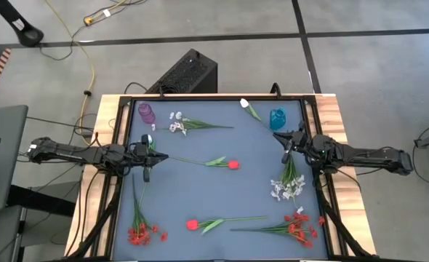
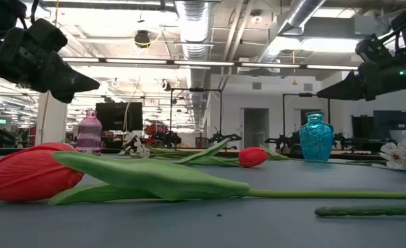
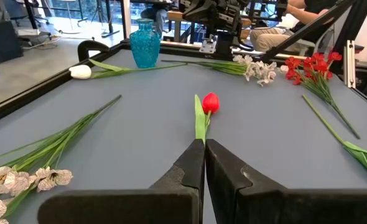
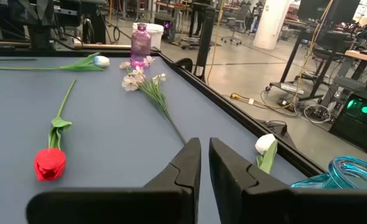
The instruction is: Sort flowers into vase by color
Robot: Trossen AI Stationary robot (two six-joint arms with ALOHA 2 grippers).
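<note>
Flowers lie flat on the blue mat (image 1: 222, 196). There is a red tulip (image 1: 233, 164) in the middle and another (image 1: 193, 225) near the front. Red clusters (image 1: 140, 233) (image 1: 298, 227) lie at the front corners. White blooms (image 1: 177, 125) (image 1: 287, 189) and a white tulip (image 1: 245, 104) lie farther back. A purple vase (image 1: 147, 113) stands far left and a blue vase (image 1: 278, 118) far right, both upright. My left gripper (image 3: 204, 163) hovers shut at the left edge. My right gripper (image 4: 204, 163) hovers at the right edge, its fingers a narrow slit apart with nothing between them.
A raised dark frame (image 1: 200, 97) borders the mat, with wooden table edges (image 1: 342, 116) outside it. A white tulip (image 1: 148, 138) lies just beyond my left gripper, and a white cluster's stem (image 1: 291, 164) runs close by my right gripper. Bare mat lies between the flowers in the centre.
</note>
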